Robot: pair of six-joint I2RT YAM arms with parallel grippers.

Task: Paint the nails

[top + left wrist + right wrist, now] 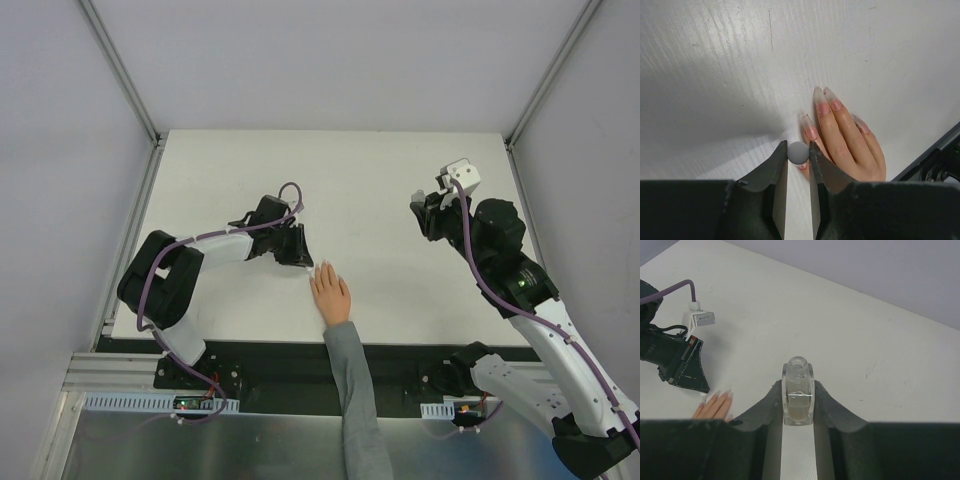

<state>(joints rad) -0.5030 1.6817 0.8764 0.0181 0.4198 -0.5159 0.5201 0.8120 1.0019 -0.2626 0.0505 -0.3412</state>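
The step in hand, as I judge it, is laying polish on the nails (pixel 826 100) of the hand (pixel 847 145) that lies flat on the table (pixel 715 60), palm down and fingers together, its grey sleeve (pixel 352 390) running back toward the near edge between the two arm bases. My left gripper (pixel 798 147) is nearly closed, pinching a small round grey piece (pixel 798 154) that I take for the brush cap seen end-on. The bristles are hidden beneath it, so I cannot tell whether they touch a nail. To do this well I would work slowly and with a light touch, draw each stroke along the nail from its base out to the tip, and stay off the skin. The nails are long, pale and hard to tell from the fingers, so I would steer by the left wrist view and move on only once a nail is covered. The left arm lies low and folded, its elbow out to the left, with the wrist bent so the gripper points down just beside the outermost finger. The right arm stands raised, well apart on the right. Its right gripper (pixel 798 386) is pressed onto the sides of a small clear bottle (pixel 798 402), held upright with the neck open, which should not tilt.
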